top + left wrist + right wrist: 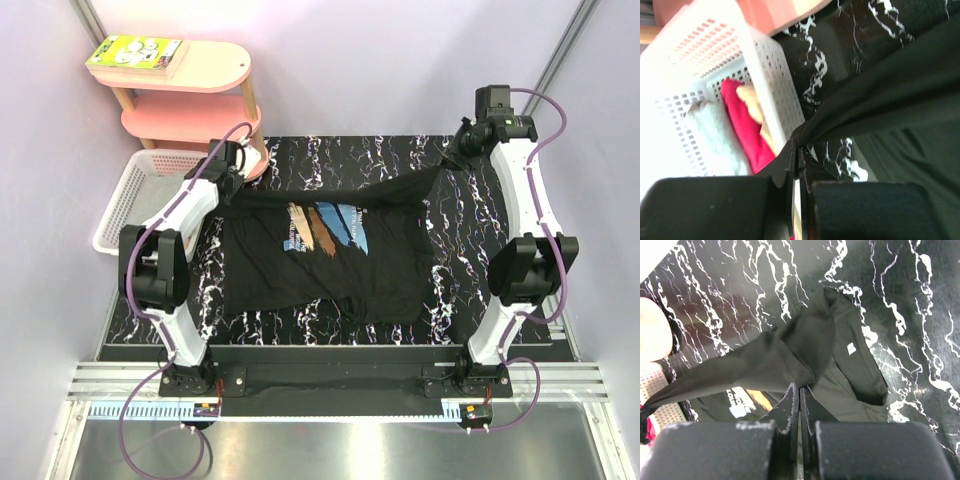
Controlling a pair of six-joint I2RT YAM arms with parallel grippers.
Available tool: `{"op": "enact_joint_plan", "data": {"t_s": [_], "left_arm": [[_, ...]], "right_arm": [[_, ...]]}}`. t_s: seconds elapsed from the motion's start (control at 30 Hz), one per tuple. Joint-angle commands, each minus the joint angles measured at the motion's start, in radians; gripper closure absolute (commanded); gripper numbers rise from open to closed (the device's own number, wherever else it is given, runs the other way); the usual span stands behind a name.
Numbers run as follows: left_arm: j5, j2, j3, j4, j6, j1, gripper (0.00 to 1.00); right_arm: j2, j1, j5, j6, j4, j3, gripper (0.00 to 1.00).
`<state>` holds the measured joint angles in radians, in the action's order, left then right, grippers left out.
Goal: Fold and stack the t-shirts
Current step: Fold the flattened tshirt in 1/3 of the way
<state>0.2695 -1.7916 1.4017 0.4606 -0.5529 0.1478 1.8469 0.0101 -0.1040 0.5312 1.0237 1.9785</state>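
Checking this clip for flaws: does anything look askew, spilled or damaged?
Nothing is spilled or damaged. The black shirt lies print up but skewed: both jaws pinch its far edge, the right corner pulled into a long point. Red cloth and grey cloth sit bunched in the basket.

— What's the room like?
— Pale lilac walls [350, 60] all round, lit softly and evenly.
— Furniture?
— A desk [330, 150] with a black top veined in white, like marble. At the far left stands a pink shelf unit [210, 70] with rounded ends and wooden legs. A green-and-yellow book [137, 53] lies on its top shelf.
— And on the near side?
— An aluminium rail [330, 378] runs along the desk's near edge. Nearer still is a shiny metal sheet [330, 450]. A slanted grey pole [560, 45] stands in the far right corner.
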Motion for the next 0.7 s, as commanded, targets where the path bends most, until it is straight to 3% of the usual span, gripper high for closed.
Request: {"op": "enact_joint_plan", "data": {"t_s": [0.0, 0.17, 0.27, 0.33, 0.43, 0.57, 0.67], "left_arm": [[0.048, -0.080, 0.101, -0.076, -0.004, -0.002, 1.00], [0.074, -0.167, 0.293, -0.059, -0.013, -0.001, 1.00], [0.092, -0.227, 0.394, -0.024, -0.013, -0.001, 1.00], [0.085, -0.218, 0.401, -0.013, -0.001, 0.001, 1.00], [0.040, -0.148, 0.263, -0.022, 0.002, 0.001, 1.00], [-0.010, -0.013, 0.061, -0.037, -0.002, 0.003, 1.00], [-0.038, 0.062, -0.090, -0.039, -0.010, 0.004, 1.00]], "right_arm": [[0.073, -0.004, 0.003, 0.000, -0.031, 0.176, 1.00], [0.300, -0.004, 0.013, 0.001, 0.002, 0.484, 1.00], [0.443, -0.004, -0.020, 0.033, 0.097, 0.806, 1.00], [0.460, -0.005, -0.045, 0.041, 0.156, 0.824, 1.00], [0.346, -0.004, -0.054, 0.032, 0.150, 0.619, 1.00], [0.120, 0.002, -0.080, 0.035, 0.014, 0.126, 1.00], [-0.003, 0.001, -0.115, 0.039, -0.016, -0.071, 1.00]]}}
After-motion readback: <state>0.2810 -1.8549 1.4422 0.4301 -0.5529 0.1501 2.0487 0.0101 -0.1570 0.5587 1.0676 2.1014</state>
